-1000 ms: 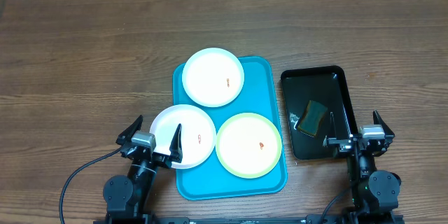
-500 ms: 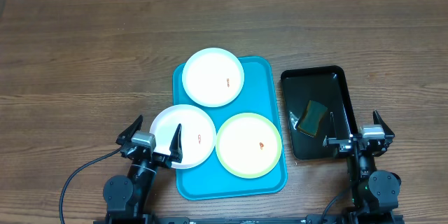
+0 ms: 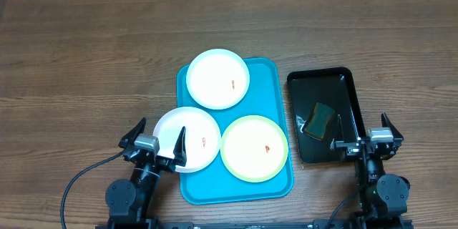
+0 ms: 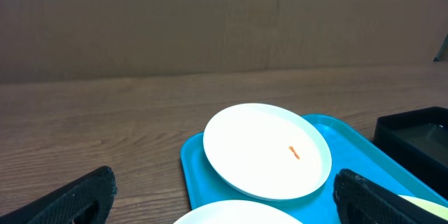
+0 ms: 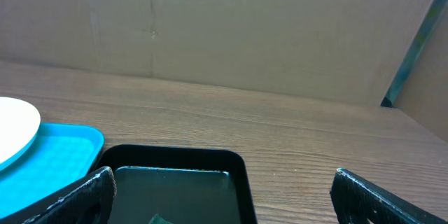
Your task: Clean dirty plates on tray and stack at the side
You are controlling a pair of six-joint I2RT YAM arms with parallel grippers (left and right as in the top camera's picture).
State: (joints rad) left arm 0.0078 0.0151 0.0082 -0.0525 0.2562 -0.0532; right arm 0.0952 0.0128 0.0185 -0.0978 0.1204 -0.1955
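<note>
A turquoise tray (image 3: 271,73) lies mid-table and holds three plates. A white plate (image 3: 215,75) sits at its far left, also in the left wrist view (image 4: 259,140). A second white plate (image 3: 197,125) overhangs the tray's left rim. A pale yellow-green plate (image 3: 250,154) sits at the near right. Each has a small orange-red speck. My left gripper (image 3: 155,138) is open and empty at the near left, over the second white plate's edge. My right gripper (image 3: 365,130) is open and empty at the near right.
A glossy black tray (image 3: 342,89) stands right of the turquoise tray and holds liquid and a green sponge (image 3: 319,119). It also shows in the right wrist view (image 5: 175,168). A cardboard wall backs the wooden table (image 3: 86,64).
</note>
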